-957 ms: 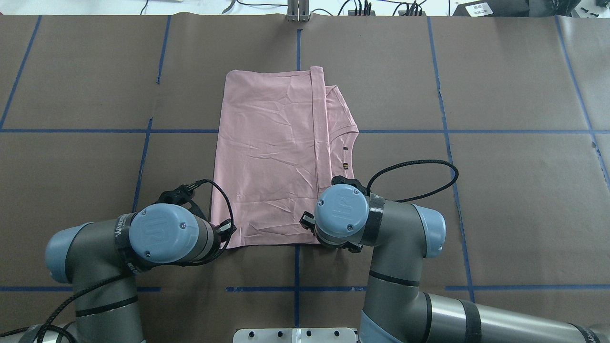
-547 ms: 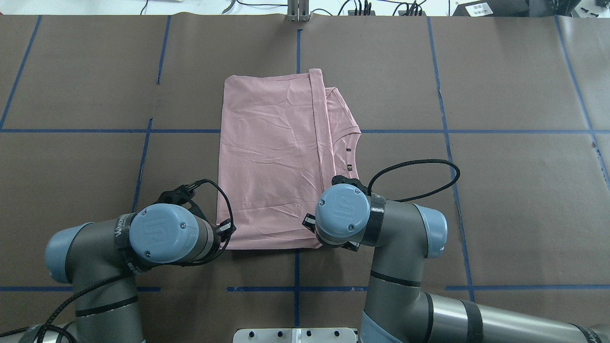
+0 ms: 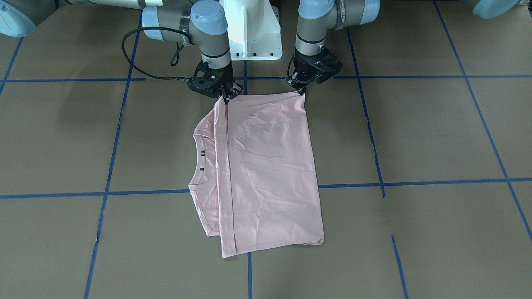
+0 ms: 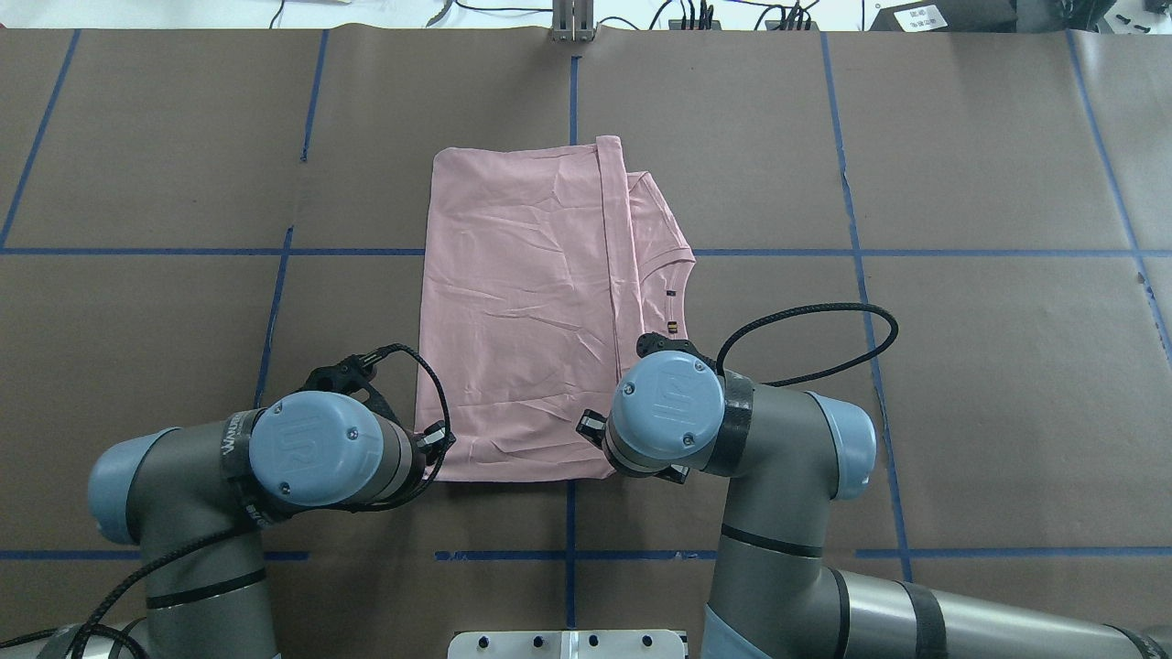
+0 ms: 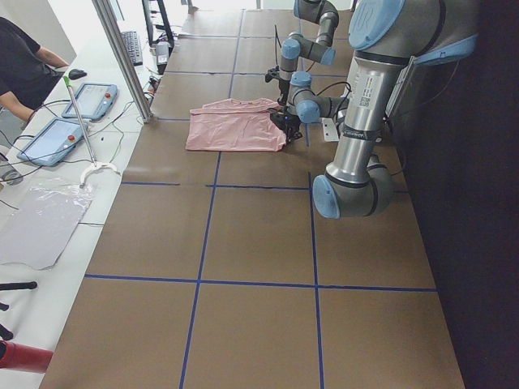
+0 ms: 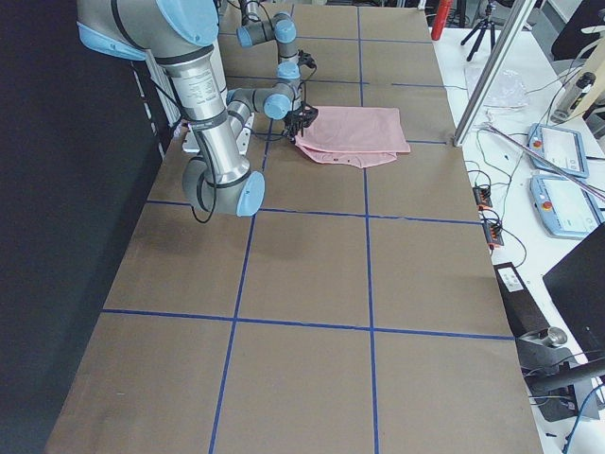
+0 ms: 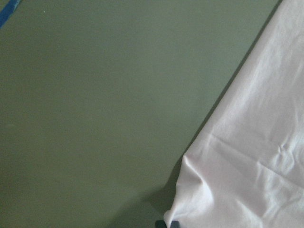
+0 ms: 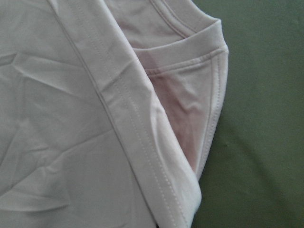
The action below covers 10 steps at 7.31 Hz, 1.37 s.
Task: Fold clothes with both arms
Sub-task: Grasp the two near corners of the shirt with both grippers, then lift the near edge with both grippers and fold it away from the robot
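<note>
Now we pinch the pink T-shirt [image 4: 522, 302] by its two near corners, left gripper [image 3: 302, 90] and right gripper [image 3: 226, 96] each clamped on cloth, while it lies folded on the table [image 4: 961, 366], long axis running toward twelve o'clock from both.

T-shirt [image 4: 522, 302] soft creased cloth; table [image 4: 1007, 412] matt paper.

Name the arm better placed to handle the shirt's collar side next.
Right. The collar shows on the side of the T-shirt toward the robot's right, and the right gripper pinches the near corner on that same side. The left gripper pinches the opposite near corner, across its width.
</note>
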### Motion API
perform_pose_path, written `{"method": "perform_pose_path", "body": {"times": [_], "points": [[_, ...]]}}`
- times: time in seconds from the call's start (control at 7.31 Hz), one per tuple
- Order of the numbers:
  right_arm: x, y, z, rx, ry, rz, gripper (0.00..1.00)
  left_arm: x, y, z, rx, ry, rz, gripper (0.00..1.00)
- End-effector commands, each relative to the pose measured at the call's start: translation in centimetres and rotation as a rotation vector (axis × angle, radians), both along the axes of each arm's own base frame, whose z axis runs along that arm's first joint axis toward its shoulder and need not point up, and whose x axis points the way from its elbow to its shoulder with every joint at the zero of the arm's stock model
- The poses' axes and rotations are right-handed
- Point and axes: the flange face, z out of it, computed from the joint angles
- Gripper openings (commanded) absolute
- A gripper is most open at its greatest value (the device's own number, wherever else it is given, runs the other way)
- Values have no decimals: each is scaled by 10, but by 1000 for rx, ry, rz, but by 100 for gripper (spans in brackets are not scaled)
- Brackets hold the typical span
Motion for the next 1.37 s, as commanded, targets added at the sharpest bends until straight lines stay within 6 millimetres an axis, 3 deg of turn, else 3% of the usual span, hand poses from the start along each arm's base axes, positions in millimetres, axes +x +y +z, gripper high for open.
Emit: {"method": "perform_pose_path", "body": {"times": [0.0,0.14,0.27,0.41,0.55,0.82,0.96,1.09,1.23], "points": [[6,2,-5,2,-14,0,0,1,9,-1,1,3,15,0],[10,18,-19,10,-47,-22,0,3,28,-10,4,15,49,0],[17,41,-20,15,-65,-52,0,0,54,-21,2,8,91,0],[32,63,-23,22,-92,-81,0,-9,75,-35,4,15,127,0],[39,75,-24,23,-104,-97,0,-25,83,-51,7,42,135,0],[36,76,-22,23,-98,-102,0,-28,84,-55,8,49,141,0],[41,60,-22,32,-100,-77,0,-28,76,-55,12,47,123,0],[52,36,-22,39,-101,-38,0,-36,49,-53,20,40,73,0],[53,23,-21,45,-96,-24,0,-38,29,-53,66,50,75,0]]}}
